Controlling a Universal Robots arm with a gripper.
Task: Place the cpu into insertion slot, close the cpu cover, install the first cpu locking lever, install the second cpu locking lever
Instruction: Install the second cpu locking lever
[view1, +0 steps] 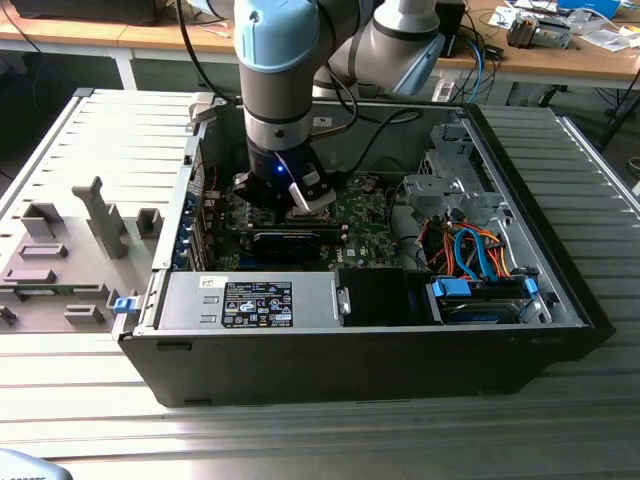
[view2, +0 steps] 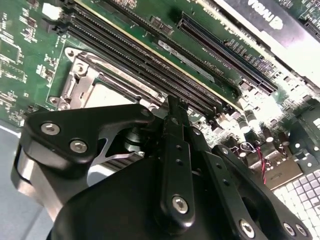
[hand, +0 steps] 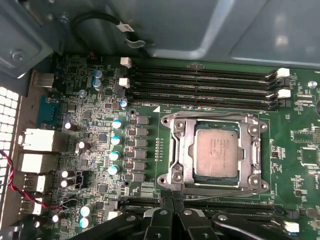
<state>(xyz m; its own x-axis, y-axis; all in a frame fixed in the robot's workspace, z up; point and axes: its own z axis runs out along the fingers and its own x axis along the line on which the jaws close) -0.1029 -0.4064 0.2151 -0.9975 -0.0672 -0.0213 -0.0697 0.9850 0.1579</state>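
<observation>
In the first wrist view you see the cpu (hand: 216, 151) lying flat in the insertion slot (hand: 196, 176), with the cpu cover (hand: 183, 150) down around it as a silvery frame. The long memory slots (hand: 200, 87) run just beside the socket. The second wrist view gives you the tool (view2: 172, 107) close up: its black fingers (view2: 175, 145) are pressed together, holding nothing, just above the socket's edge. In the exterior view the arm (view1: 275, 80) reaches down into the open computer case (view1: 560, 300) on the tabletop (view1: 320, 440), toward the exterior view's left of the green board (view1: 365, 225).
</observation>
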